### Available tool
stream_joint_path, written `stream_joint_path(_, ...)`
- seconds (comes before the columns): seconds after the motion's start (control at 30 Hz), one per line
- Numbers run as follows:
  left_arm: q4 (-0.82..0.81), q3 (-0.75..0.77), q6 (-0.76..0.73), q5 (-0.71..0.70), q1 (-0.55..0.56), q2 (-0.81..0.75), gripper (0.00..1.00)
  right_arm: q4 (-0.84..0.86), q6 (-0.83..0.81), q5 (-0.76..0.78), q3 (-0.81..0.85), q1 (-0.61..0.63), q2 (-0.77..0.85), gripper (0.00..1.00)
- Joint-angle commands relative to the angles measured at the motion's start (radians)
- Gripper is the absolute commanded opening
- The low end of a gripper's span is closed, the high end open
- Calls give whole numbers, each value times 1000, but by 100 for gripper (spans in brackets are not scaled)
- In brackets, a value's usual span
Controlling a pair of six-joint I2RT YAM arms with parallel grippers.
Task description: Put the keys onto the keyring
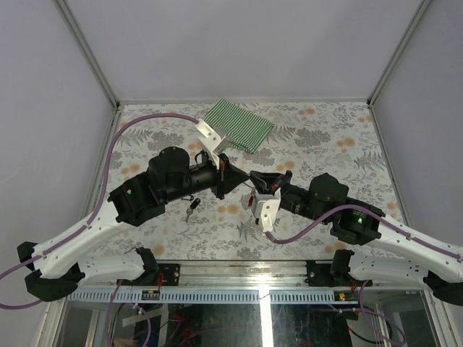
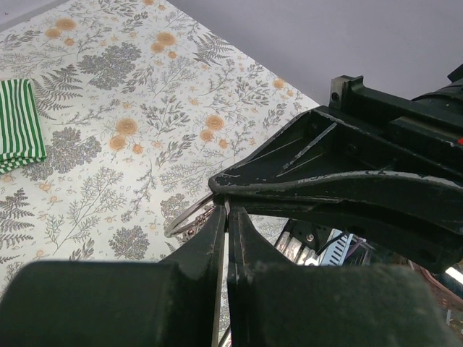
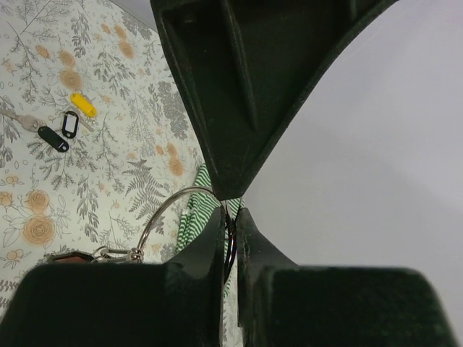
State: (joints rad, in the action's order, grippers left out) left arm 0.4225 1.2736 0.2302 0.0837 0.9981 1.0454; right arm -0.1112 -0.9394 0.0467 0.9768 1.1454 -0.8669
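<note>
Silver keyring (image 3: 160,211) gripped by left fingers (image 2: 206,249) and right fingers (image 3: 208,249), both closed; keys (image 3: 52,137) lie on table (image 3: 108,181).

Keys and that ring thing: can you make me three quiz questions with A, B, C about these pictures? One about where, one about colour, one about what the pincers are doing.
1. Where are the keys?
A. In a box.
B. On the table, away from the keyring.
C. Threaded on the keyring.

2. What colours is the cloth?
A. Green and white.
B. Red and blue.
C. All yellow.

3. What are the two pincers doing?
A. Both wide open.
B. Pulling the cloth.
C. Both shut on the keyring.

Answers:
1 B, the keys lie by themselves on the flowery table.
2 A, its stripes are green and white.
3 C, the left pincer and the right pincer each pinch the keyring's wire.
</note>
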Motion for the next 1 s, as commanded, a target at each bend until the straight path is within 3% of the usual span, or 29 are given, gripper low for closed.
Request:
stream_joint_path(0.0,-31,39,-8,11,-9,-9,0,42,-5,33,12,8,0,0)
stream_joint_path(0.13,-25,42,-11,8,-12,-12,1,26,11,42,30,7,0,0)
stream_joint_path(0.33,-16,33,-9,-28,-15,-39,45,9,25,69,55,7,-9,0)
stream_joint_path(0.4,-10,24,-7,-63,-14,-56,53,10,22,82,56,8,-12,0)
stream_joint_path(0.73,105,-25,72,-260,-15,-137,61,19,26,109,51,7,-10,0)
stream_joint_path(0.97,191,-67,173,-316,-14,-161,66,3,47,121,63,7,-19,0)
